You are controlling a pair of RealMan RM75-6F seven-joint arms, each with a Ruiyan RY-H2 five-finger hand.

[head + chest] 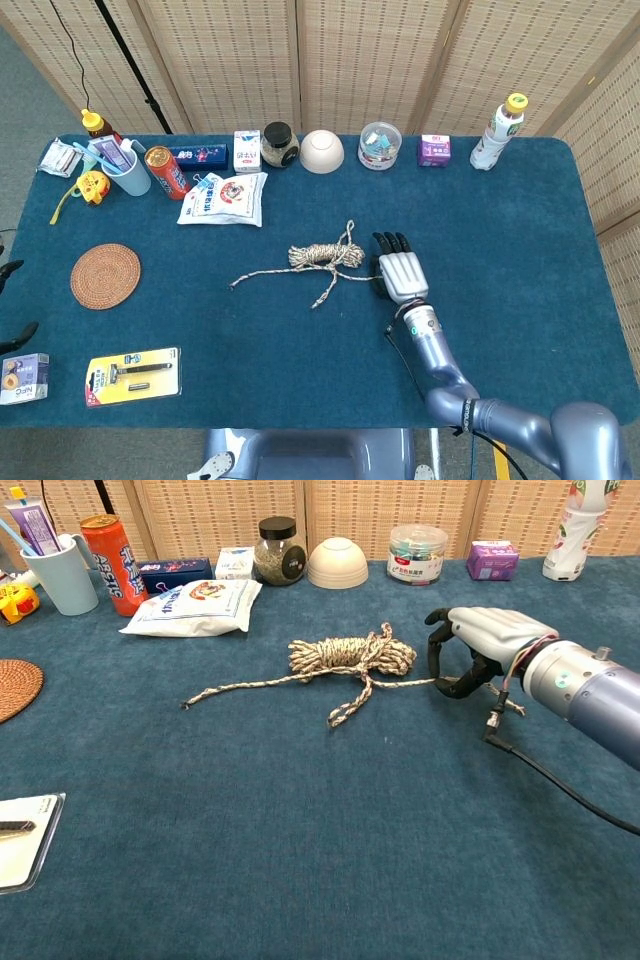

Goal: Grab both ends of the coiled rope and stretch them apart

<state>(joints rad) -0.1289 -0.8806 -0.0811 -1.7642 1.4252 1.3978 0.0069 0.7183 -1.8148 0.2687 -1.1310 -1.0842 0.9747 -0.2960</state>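
The rope [322, 258] lies near the middle of the table [520, 230], coiled into a bundle with loose strands running out of it. One long end trails left from the coil and stops on the bare cloth; a shorter tail points toward the near edge. A thin strand runs right from the coil to the right robot hand [400, 272].

The right robot hand rests palm down just right of the coil. In the chest view its dark fingers [440, 658] curl down around that right strand at the cloth; whether the strand is actually pinched cannot be told. The forearm extends from the hand toward the near right corner, with a black cable beside it.

The left robot hand shows only its dark fingers, at the far left edge of the head view.

Along the far edge, from left to right: a cup [125, 172], a can [166, 170], a white pouch [224, 199], a jar [279, 144], an upturned bowl [322, 151], a clear tub [380, 146], a purple box [434, 150] and a bottle [497, 131]. A round woven coaster [105, 276] lies at the left, with a razor pack [133, 375] nearer the front edge.
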